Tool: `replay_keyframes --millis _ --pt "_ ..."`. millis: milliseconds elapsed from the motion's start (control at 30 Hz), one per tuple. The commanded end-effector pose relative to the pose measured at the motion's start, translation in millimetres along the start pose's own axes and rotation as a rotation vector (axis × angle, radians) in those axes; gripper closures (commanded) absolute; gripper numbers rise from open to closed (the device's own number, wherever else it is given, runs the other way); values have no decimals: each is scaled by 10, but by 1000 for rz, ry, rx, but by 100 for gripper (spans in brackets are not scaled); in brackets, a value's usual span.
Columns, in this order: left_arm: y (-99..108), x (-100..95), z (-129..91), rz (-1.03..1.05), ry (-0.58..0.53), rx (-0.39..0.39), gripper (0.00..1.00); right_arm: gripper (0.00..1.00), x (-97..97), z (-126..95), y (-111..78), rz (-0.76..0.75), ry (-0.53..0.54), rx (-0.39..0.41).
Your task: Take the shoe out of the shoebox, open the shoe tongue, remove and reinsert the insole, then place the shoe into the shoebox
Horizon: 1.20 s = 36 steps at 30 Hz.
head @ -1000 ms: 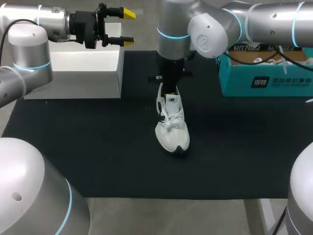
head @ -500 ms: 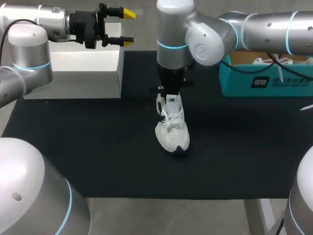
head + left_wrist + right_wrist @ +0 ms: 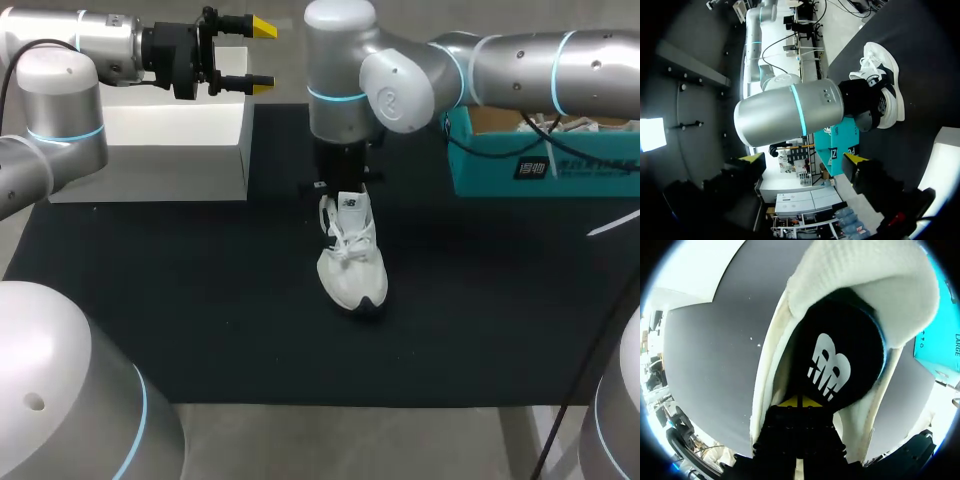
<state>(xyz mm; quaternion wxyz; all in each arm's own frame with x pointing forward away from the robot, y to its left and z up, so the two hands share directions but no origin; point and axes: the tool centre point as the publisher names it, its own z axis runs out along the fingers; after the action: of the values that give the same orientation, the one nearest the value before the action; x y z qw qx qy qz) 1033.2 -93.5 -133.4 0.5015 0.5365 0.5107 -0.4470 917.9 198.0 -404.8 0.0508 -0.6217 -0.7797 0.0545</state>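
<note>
Right wrist view: right claw [image 3: 800, 402], tips pressed together, sits inside the shoe [image 3: 771, 382] on the insole [image 3: 840, 340], probably to pry it out.

Open mat [image 3: 200, 300] around shoe [image 3: 352, 272]; right arm [image 3: 400, 80] overhead.

Black mat [image 3: 200, 300] carries shoe [image 3: 352, 265], teal shoebox [image 3: 560, 170], perhaps a lid [image 3: 170, 135].

— The shoe [image 3: 350, 262]? White, dark at its near toe.
— Its insole [image 3: 837, 355] is black with a white emblem (teal shoebox [image 3: 545, 165] far right). Black mat [image 3: 200, 300], white box [image 3: 170, 140] far left, left gripper [image 3: 263, 56] yellow-tipped.
</note>
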Motion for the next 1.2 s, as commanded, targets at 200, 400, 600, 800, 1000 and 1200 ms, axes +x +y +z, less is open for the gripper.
replay_keyframes --millis 200,400,600,800,1000,1200 --pt "-1 1 0 2 2 0 0 100 -67 -405 -91 -7 -81 -67" --pt "-1 1 0 2 2 0 0 100 -144 -280 49 -8 -85 -72" --pt "-1 1 0 2 2 0 0 100 -129 -51 145 -19 -90 -33" --pt "-1 1 0 2 2 0 0 100 -89 112 129 -18 -82 6" --pt "-1 1 0 2 2 0 0 100 -43 90 64 -27 -80 15" --pt "-1 1 0 2 2 0 0 100 -79 -271 4 -34 -124 -59"
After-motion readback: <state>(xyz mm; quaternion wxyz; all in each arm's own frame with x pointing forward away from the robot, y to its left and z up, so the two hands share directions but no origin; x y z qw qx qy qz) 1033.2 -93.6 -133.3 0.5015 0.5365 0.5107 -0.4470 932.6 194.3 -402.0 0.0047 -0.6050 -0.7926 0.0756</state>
